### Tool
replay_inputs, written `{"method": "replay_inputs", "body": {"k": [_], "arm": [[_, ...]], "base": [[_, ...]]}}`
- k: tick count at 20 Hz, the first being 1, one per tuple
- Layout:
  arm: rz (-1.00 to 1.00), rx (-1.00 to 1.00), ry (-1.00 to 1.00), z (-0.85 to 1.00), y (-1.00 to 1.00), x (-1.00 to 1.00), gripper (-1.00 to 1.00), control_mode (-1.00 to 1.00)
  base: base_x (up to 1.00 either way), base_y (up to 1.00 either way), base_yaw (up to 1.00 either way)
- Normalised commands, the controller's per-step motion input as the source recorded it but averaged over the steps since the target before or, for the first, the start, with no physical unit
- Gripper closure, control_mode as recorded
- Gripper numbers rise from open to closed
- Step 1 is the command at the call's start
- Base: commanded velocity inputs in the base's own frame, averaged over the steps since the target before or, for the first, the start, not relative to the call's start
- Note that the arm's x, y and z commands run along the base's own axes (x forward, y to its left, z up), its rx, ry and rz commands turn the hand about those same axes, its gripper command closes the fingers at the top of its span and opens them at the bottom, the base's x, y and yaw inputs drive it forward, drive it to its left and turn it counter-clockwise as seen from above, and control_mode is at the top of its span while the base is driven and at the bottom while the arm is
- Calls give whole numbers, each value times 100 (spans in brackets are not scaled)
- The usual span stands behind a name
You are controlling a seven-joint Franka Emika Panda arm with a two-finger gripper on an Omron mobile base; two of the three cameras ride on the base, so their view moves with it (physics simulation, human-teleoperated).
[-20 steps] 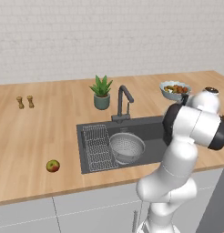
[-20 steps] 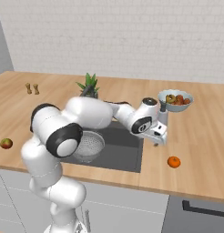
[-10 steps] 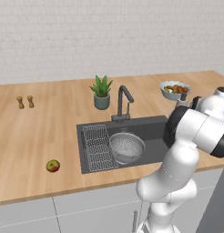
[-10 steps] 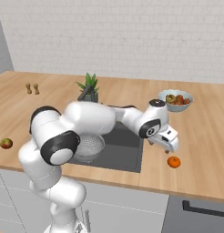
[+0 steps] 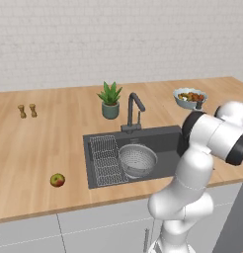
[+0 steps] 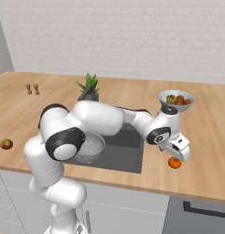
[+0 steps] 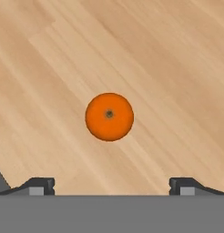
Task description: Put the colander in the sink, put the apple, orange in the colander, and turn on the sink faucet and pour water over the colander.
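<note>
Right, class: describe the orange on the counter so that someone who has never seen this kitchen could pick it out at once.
Start at the dark sink set in the wooden counter and move to its right side. There, near the front edge, a small round orange lies alone on bare wood, below the open gripper. It is plain bright orange and loose, unlike the mixed fruit heaped in the pale bowl farther back.

Orange (image 7: 109, 116): plain bright orange, dark stem dot at centre. Worktop (image 7: 177, 54): light wood with streaked grain. Apple (image 5: 57, 180): red with a yellow-green patch. Colander (image 5: 137, 159): silvery grey, perforated. Sink (image 5: 165, 143): dark grey, wire rack inside. Faucet (image 5: 134, 111): dark grey. Plant (image 5: 110, 94): green leaves, grey-green pot. Wall (image 5: 118, 39): white brick.
</note>
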Motion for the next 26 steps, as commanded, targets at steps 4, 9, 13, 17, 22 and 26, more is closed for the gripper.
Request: {"method": "replay_inputs", "body": {"k": [4, 9, 13, 17, 22, 26], "arm": [[0, 0, 0, -26, -10, 0, -100, -100], [0, 1, 0, -36, -1, 8, -100, -100], [0, 1, 0, -36, 0, 28, -100, -100], [0, 0, 0, -37, 0, 29, -100, -100], [0, 1, 0, -23, -3, 17, -100, -100], [0, 0, 0, -13, -16, 13, -100, -100]], "base": [[0, 0, 0], [0, 0, 0], [0, 0, 0], [0, 0, 0], [0, 0, 0], [0, 0, 0]]}}
